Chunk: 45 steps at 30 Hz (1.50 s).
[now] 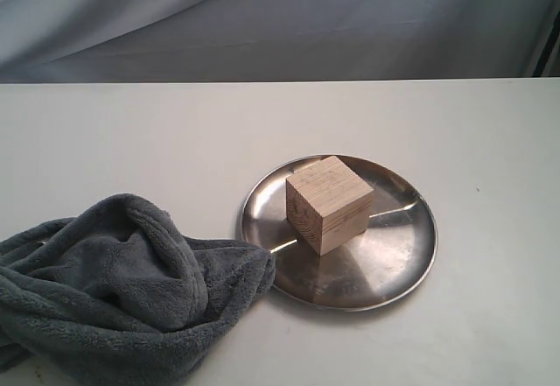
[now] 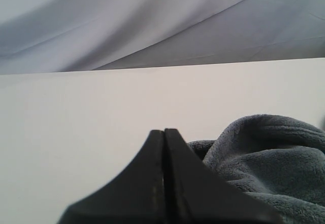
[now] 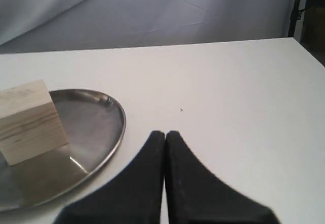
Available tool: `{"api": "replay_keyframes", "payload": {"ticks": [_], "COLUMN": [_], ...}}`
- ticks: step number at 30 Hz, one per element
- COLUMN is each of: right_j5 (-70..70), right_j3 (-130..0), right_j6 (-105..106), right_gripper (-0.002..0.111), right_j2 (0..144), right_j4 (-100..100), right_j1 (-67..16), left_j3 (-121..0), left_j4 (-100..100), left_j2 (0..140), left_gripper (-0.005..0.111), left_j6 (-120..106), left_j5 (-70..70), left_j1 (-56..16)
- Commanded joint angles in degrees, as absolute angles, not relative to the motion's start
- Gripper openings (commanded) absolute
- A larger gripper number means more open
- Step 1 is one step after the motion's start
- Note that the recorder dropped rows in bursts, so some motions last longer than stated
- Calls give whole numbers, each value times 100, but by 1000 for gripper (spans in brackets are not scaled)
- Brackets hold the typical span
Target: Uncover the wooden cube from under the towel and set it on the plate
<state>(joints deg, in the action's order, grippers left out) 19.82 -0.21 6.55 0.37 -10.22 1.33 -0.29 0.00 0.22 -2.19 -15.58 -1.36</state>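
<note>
The wooden cube [image 1: 328, 204] stands uncovered on the steel plate [image 1: 394, 255], a little left of its middle. The grey towel [image 1: 122, 290] lies bunched at the front left, one fold touching the plate's left rim. Neither gripper shows in the exterior view. In the left wrist view my left gripper [image 2: 164, 131] is shut and holds nothing, with the towel [image 2: 274, 158] just beside it. In the right wrist view my right gripper [image 3: 165, 133] is shut and holds nothing, close to the plate [image 3: 101, 117] and apart from the cube [image 3: 30, 120].
The white table [image 1: 131, 132] runs back to a grey cloth backdrop [image 1: 280, 18]. A dark stand [image 3: 299, 5] shows past the table's far corner in the right wrist view.
</note>
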Motion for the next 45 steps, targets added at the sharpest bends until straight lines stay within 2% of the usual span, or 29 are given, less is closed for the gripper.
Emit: {"api": "replay_keyframes", "payload": {"ticks": [1, 45], "right_j5": [2119, 2018], "right_j3": [0, 0], "right_j6": [924, 1207], "right_gripper": [0, 0], "right_j2": [0, 0], "right_j4": [-1069, -766], "right_j1": [111, 111], "left_j3": [0, 0], "left_j4": [0, 0], "left_j2": [0, 0], "left_gripper": [0, 0], "left_j6": [-198, -192], "left_j5": [-1528, -1528], "left_j1": [-164, -164]}}
